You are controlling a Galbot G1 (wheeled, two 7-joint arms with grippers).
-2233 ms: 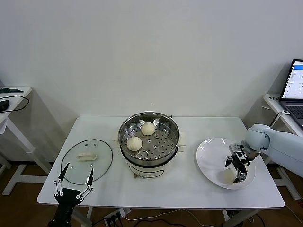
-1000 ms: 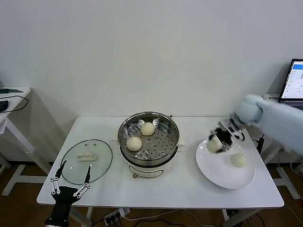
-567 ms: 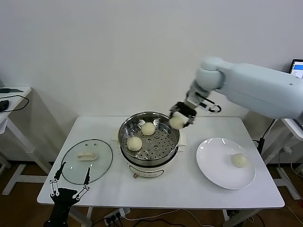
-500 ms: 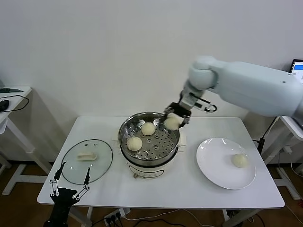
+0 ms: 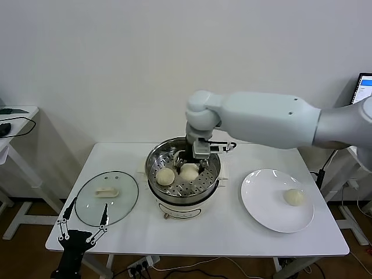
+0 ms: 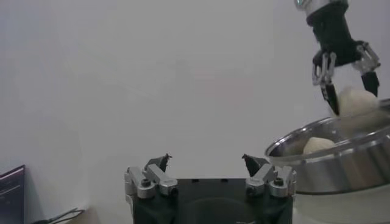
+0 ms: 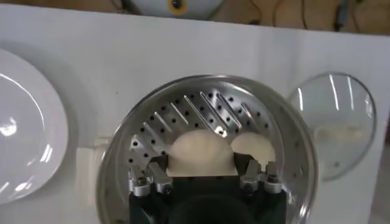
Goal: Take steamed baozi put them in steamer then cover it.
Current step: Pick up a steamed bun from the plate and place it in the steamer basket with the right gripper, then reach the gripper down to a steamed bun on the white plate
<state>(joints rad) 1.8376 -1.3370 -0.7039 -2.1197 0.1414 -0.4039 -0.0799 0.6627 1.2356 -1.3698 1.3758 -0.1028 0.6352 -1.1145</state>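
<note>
Nearby, cover [image 5: 107,198] and plate [image 5: 268,210] flank steamer [image 5: 160,159].

Even bright light; plate [image 7: 24,140] glare, perhaps overexposed.

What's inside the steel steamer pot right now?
On or above the shiny steel steamer's perforated tray, two cream-white baozi show, one between the right claw's fingers. That claw hides the tray behind it.

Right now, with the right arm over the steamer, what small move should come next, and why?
Probably lower the right gripper to the tray, then open the fingers. The baozi between its fingers is still held above the steamer tray beside another baozi, so letting go lower down should place it.
</note>
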